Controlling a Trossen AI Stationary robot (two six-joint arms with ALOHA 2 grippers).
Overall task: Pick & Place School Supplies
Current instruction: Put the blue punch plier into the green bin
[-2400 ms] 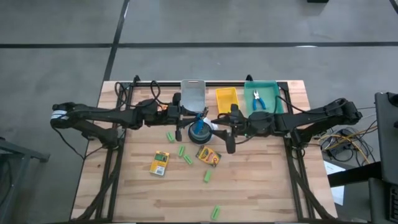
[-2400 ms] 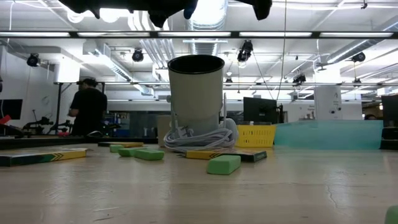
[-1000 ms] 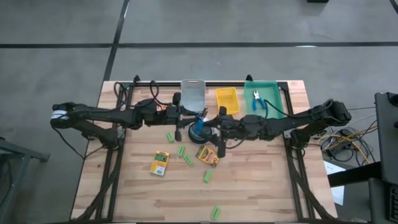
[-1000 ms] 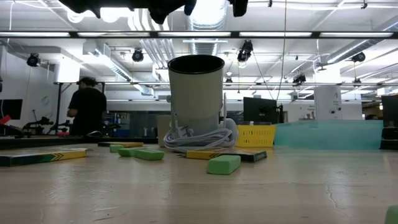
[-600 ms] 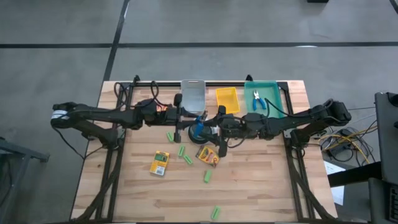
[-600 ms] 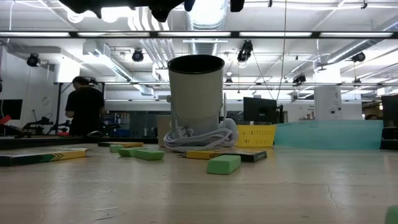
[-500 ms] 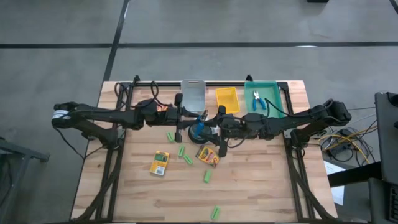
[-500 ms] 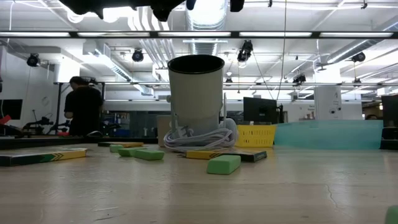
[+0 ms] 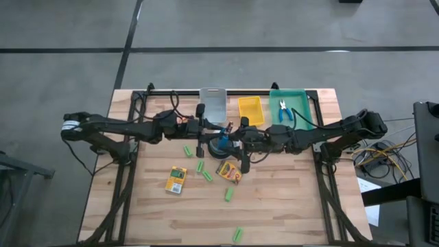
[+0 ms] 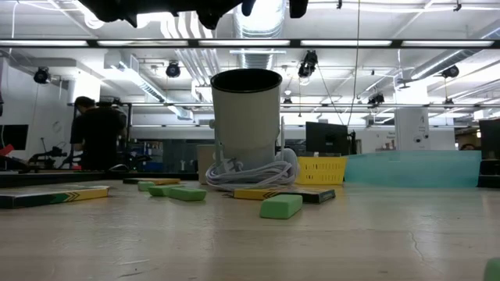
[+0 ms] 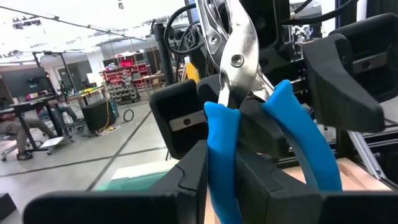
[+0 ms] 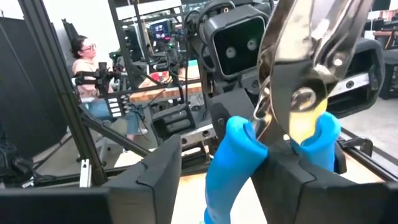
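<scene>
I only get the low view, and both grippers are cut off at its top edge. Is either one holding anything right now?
Observer: Yes. The left gripper is shut on one blue handle of the pliers, up in the air over the cup.
Operator: And the right one?
Observer: The right gripper has its fingers on either side of the same handles, with a gap showing on one side, so it is not clamped yet.
Operator: Any other pliers around?
Observer: A second pair lies inside the green tray.
</scene>
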